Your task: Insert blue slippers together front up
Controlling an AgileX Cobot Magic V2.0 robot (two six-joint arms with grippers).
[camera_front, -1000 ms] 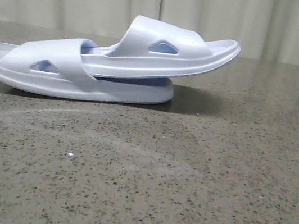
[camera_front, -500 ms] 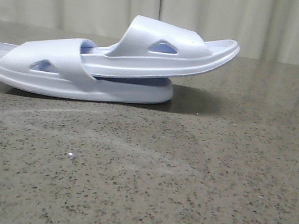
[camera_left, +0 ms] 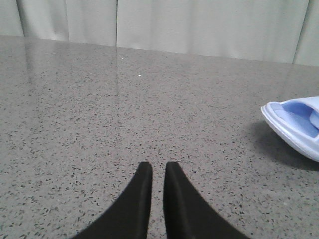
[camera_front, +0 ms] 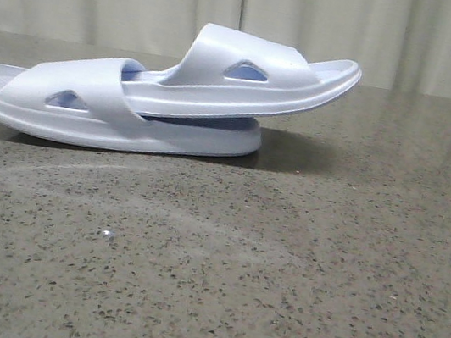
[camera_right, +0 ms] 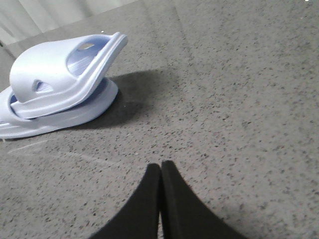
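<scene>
two blue slippers (camera_front: 160, 94) nested on table (camera_front: 278, 272); left pincer (camera_left: 153, 167) clenched empty, right pincer (camera_right: 160, 167) clenched empty

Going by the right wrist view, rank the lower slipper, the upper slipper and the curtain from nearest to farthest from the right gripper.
From the right gripper:
1. Lower slipper, flat on the table.
2. Upper slipper, tucked into it, free end raised. Close to call with the lower one.
3. Curtain, behind the table.

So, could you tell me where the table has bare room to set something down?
The table is bare all across the near side and to the right of the blue slippers. Only the far left is taken, where the nested pair lies.
</scene>
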